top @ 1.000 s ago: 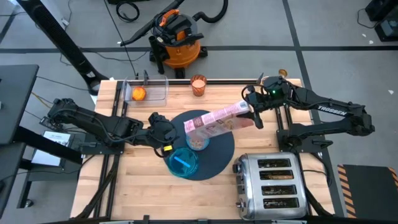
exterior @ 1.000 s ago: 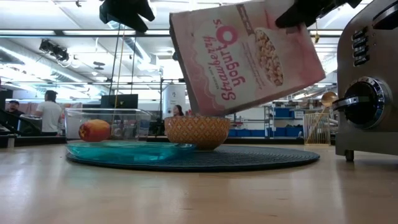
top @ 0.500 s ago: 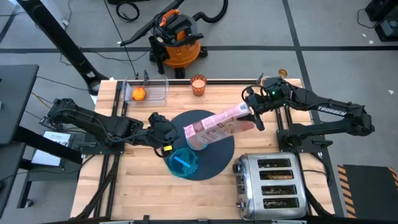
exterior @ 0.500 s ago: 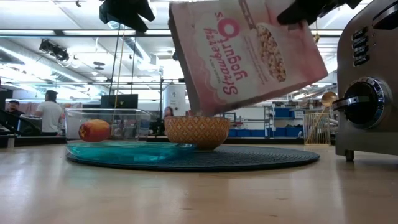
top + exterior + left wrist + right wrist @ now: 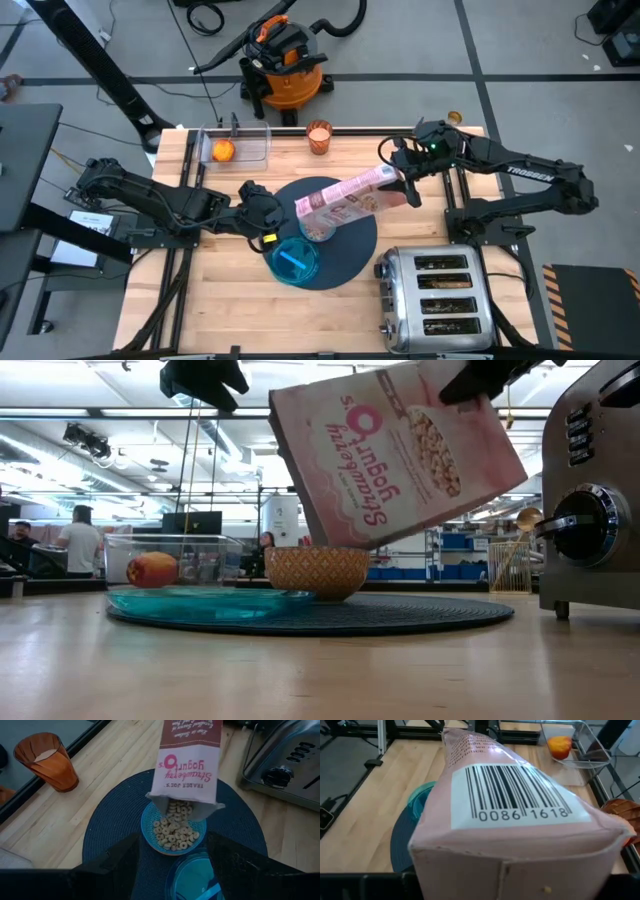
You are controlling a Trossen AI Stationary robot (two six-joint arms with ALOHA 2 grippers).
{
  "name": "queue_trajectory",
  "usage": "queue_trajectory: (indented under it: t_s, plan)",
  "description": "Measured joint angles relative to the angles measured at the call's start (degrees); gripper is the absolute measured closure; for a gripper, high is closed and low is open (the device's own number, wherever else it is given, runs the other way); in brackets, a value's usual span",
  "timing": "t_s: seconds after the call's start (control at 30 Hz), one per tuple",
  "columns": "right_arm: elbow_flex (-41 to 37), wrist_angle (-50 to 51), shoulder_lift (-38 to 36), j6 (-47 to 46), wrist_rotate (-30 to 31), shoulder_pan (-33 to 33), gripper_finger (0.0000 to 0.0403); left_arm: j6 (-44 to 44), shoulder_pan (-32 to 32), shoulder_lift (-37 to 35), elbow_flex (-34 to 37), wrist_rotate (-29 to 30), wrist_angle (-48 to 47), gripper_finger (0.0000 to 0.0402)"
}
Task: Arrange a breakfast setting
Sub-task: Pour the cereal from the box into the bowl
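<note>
Two arms: both are over the table, but only the right one works; the left one waits.
Right gripper (image 5: pixel 400 183): its fingers are closed on the bottom end of the pink cereal box (image 5: pixel 345 197), which it holds tilted, the open mouth pointing down at the bowl.
Reason for the tilt: so the cereal can slide out by its own weight; the left wrist view shows rings at the mouth of the box and a heap already in the bowl.
Small light-blue bowl (image 5: pixel 173 828): it stands near the middle of the dark blue-grey mat (image 5: pixel 355 240), directly under the mouth of the box.
Teal plate (image 5: pixel 293 259): it lies on the near edge of the mat, just beside the bowl, with a blue object on it that I cannot identify.
Left gripper (image 5: pixel 262 211): it hangs above the table just beside the mat; its fingers (image 5: pixel 114 862) are spread wide and hold nothing.
Orange cup (image 5: pixel 318 137): at the far edge of the table, well apart from the mat.
Red-orange fruit (image 5: pixel 223 150): inside a clear container (image 5: pixel 250 152) at the far edge.
Chrome toaster (image 5: pixel 436 293): at the near right corner, beside the mat.
Step in hand: I judge it is pouring cereal; cup and fruit are not yet arranged.
</note>
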State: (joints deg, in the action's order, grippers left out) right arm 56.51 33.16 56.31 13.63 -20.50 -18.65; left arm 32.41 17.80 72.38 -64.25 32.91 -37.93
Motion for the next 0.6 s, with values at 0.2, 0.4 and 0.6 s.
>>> queue_trajectory:
  t_s: [0.2, 0.4, 0.6]
  plan:
    - [2.07, 0.38, 1.78, 0.37, 1.45, 1.07, 0.0209, 0.01, 0.0, 0.0, 0.0, 0.0, 0.0, 0.0169]
    - [3.81, 1.61, 3.44, 0.04, 3.25, 2.01, 0.0209, 0.04, 0.0, 0.0, 0.0, 0.0, 0.04, 0.0169]
    - [5.54, 2.46, 4.41, 0.39, 5.09, 2.54, 0.0209, 0.04, 0.0, 0.0, 0.0, -0.03, 0.0, 0.0169]
